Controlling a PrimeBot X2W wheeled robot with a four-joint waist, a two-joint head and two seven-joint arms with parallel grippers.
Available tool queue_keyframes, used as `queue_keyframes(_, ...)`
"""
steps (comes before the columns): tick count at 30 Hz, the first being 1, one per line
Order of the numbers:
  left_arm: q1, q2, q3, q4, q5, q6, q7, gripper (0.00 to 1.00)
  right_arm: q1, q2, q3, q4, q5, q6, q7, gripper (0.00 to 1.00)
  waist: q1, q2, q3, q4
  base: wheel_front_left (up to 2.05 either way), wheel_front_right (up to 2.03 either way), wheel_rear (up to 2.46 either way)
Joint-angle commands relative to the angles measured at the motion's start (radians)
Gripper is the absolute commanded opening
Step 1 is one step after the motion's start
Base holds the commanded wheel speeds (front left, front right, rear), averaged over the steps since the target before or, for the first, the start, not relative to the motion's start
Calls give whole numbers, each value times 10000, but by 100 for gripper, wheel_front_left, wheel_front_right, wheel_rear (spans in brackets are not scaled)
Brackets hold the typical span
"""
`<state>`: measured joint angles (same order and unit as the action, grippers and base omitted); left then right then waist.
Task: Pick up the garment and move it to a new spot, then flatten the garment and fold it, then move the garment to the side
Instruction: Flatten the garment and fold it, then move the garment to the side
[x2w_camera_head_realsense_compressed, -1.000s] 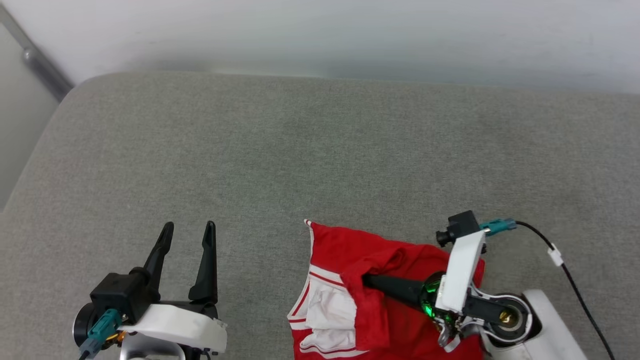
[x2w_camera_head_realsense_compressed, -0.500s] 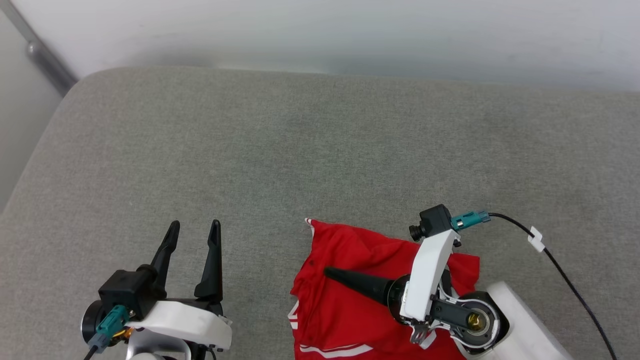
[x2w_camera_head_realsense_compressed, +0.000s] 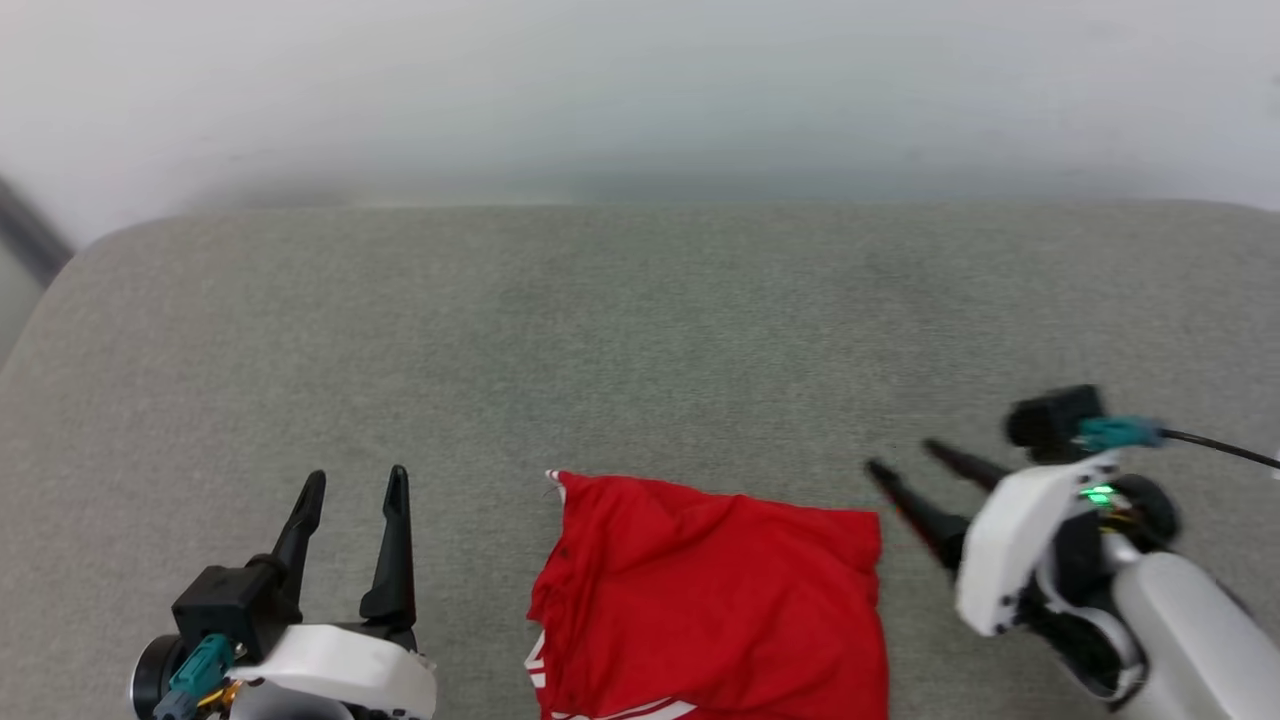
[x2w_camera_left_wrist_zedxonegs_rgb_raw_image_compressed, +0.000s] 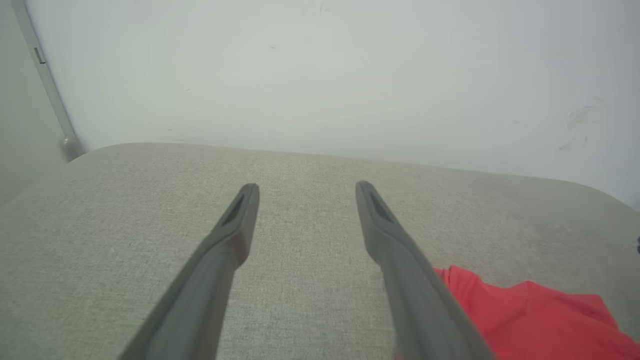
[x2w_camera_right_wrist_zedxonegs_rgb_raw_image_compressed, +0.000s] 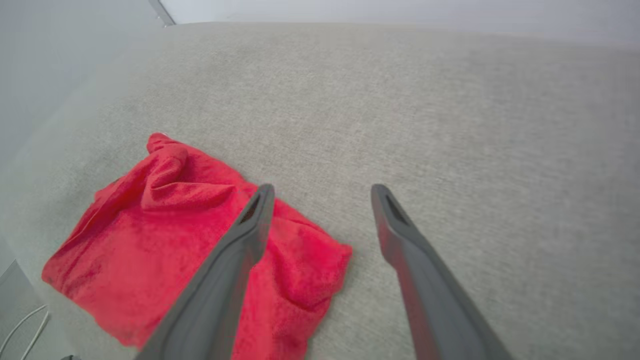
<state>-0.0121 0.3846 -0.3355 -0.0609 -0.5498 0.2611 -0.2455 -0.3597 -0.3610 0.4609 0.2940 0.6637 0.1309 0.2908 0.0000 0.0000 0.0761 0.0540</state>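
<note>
Both sets of jaws hang wide open and empty, and the red shirt (x2w_camera_head_realsense_compressed: 710, 590) sits folded at bottom centre of the head view on the grey surface (x2w_camera_head_realsense_compressed: 640, 330). To shift it aside, I'd pinch every layer at its right edge so the fold holds.

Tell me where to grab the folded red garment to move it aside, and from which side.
Take the garment by its right edge, near the far corner, coming in low from the right. It lies flat and folded, that edge runs straight and looks thick enough to pinch, and the open right gripper sits just beside it with its fingers pointing that way.
</note>
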Motion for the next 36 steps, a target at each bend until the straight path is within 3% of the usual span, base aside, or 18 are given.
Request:
queue_keyframes(1,149,40,72,-4,-43,76,-29,100,284,-87,-411,-64,-327,-2,-332,100,0,0,-186,-262,0,0,0)
queue_keyframes(8,530,74,233,-35,-34,320,-71,100,1390,355,-2930,-1102,-1993,-4,-1913,100,0,0,-601,-749,0,0,0)
queue_keyframes(15,776,152,314,-139,93,529,-93,100,2338,1090,-4212,-2485,-3167,-4,-2660,100,0,0,-827,-921,0,0,0)
queue_keyframes(24,1102,237,196,-115,280,763,-45,100,3757,1934,-4562,-3687,-3992,-4,-2385,100,0,0,-981,-934,0,0,0)
queue_keyframes(36,1077,250,215,-116,208,892,-22,100,4276,2231,-4530,-4193,-4021,-4,-1864,100,0,0,-983,-965,0,0,0)
